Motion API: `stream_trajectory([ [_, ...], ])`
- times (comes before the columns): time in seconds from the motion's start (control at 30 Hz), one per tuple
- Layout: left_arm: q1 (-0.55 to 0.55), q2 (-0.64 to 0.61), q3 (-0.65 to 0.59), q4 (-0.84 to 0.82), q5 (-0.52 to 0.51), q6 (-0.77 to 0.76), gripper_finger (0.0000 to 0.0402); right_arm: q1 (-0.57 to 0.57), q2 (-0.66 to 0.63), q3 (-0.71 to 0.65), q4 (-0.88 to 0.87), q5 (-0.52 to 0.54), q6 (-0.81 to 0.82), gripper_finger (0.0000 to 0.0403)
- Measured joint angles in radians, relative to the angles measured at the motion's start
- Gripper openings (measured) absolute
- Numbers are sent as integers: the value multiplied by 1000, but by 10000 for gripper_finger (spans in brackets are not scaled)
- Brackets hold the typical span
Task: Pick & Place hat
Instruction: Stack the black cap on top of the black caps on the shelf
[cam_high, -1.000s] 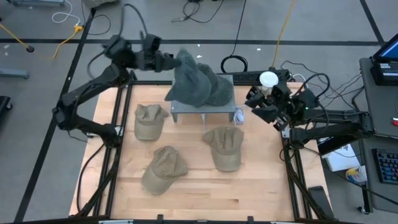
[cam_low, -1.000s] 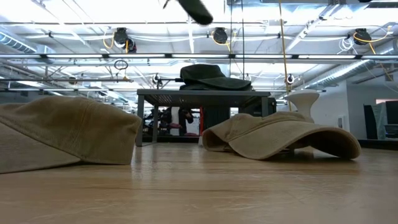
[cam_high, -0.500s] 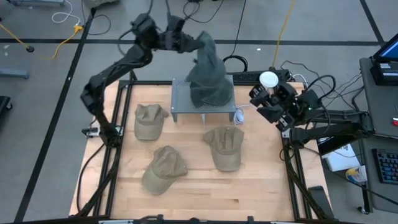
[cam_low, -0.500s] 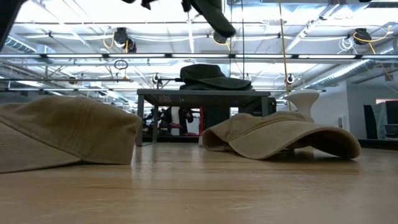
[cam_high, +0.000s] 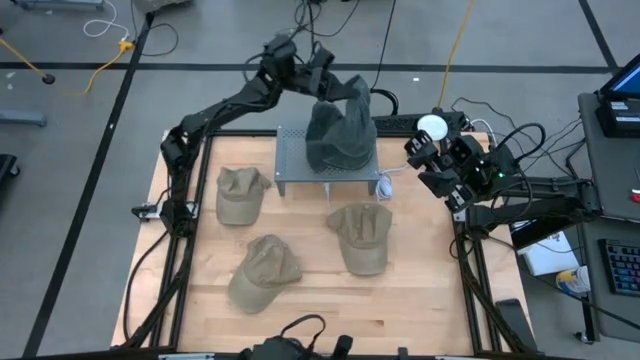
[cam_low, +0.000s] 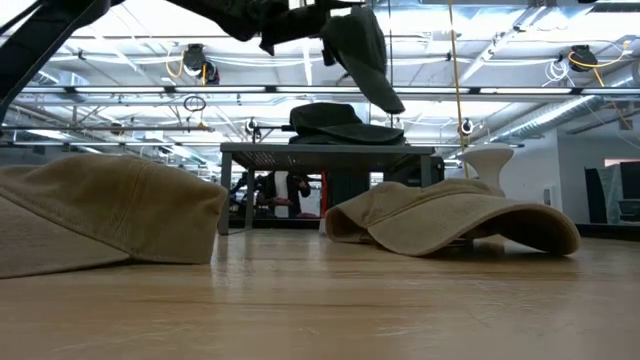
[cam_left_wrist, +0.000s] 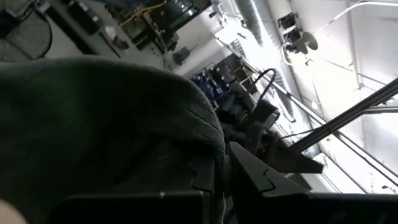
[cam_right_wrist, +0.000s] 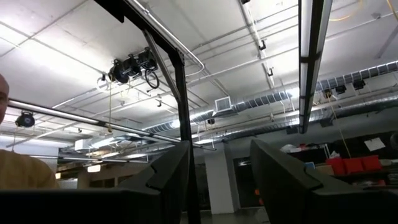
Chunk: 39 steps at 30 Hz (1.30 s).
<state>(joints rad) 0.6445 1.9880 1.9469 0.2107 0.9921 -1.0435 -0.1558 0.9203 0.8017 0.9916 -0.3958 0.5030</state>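
Pale wooden tabletop (cam_high: 320, 300) inside a black frame fills the high view, with grey floor and cables around it. Nearest the front edge lies a tan fabric cap (cam_high: 265, 272); the low view cuts it off at the frame edge (cam_low: 100, 225). Beyond it lie a second tan cap (cam_high: 362, 236) and a third tan cap (cam_high: 240, 193); the third cannot be identified in the low view.

Farther back stands a small grey metal platform (cam_high: 295, 170) carrying a pile of dark green caps (cam_high: 340, 150). The low view shows the pile resting flat on the platform top (cam_low: 335, 122).

Above the pile, the left gripper (cam_high: 325, 88) is clamped tight on the task item, a dark green fabric cap (cam_high: 350, 98) hanging clear of the platform. The high view merges this cap with the pile; the low view shows it apart, in the air (cam_low: 362, 50). The left wrist view shows fabric (cam_left_wrist: 93, 124) pinched between the fingers (cam_left_wrist: 252, 171).

The right gripper (cam_high: 432, 165) waits above the table's right side, jaws spread, holding nothing. Its wrist view shows only ceiling structure between the fingers (cam_right_wrist: 168, 171).
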Motion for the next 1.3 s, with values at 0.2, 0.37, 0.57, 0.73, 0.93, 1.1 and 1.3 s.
stream_trajectory([
  [0.2, 26, -1, 1, -127, 22, 81, 23, 0, 0, 0, 0, 1, 0, 167],
  [0.37, 64, -6, 0, -368, -17, 202, 23, 0, 0, 0, -1, 2, -1, 167],
  [0.57, 95, -6, 0, -585, -67, 346, 23, 0, 0, 0, -1, 2, -44, 167],
  [0.73, 126, -31, 0, -701, -140, 396, 23, 0, 0, 0, -3, 2, -44, 167],
  [0.93, 169, -75, 0, -799, -224, 414, 23, 0, 0, 0, -8, 2, -56, 167],
  [1.1, 173, -109, 0, -939, -336, 488, 23, 0, 0, 0, -32, 3, -98, 167],
  [1.3, 146, -109, 0, -1031, -391, 555, 23, 0, 0, 0, -54, 7, -136, 167],
])
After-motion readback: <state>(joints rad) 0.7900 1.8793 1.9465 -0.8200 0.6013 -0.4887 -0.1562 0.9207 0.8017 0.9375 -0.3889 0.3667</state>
